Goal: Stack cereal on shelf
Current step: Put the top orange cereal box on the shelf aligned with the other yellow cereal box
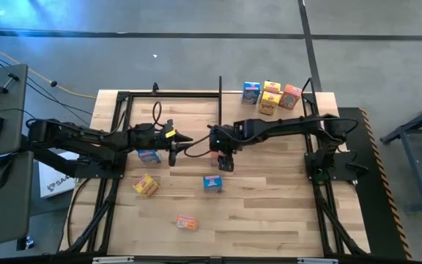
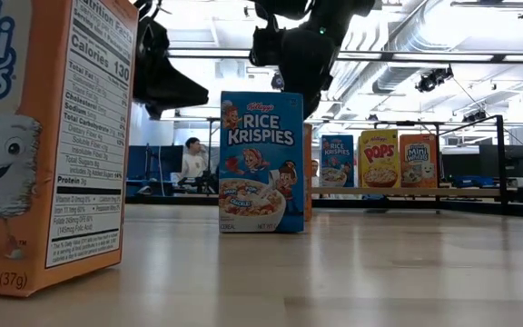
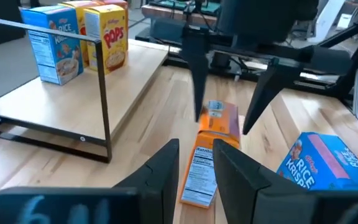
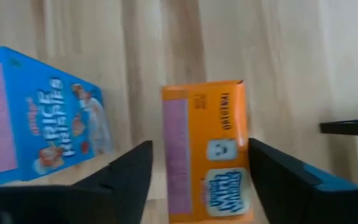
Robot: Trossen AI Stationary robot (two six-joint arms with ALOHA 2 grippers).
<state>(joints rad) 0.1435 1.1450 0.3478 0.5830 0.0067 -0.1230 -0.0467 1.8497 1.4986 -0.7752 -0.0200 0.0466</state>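
The orange cereal box stands upright on the table. My right gripper hangs over it, open, one finger on each side; I cannot tell whether they touch it. The left wrist view shows those fingers pointing down around the orange box. My left gripper is open, over the table to the left of that box, and holds nothing. In the high view my right gripper and my left gripper are at mid-table. The shelf carries four boxes standing upright at the far right.
A blue Rice Krispies box lies beside the orange one. Other boxes lie scattered nearer the front: blue, yellow, blue, orange. The shelf's black posts stand close by. A person sits in the room beyond.
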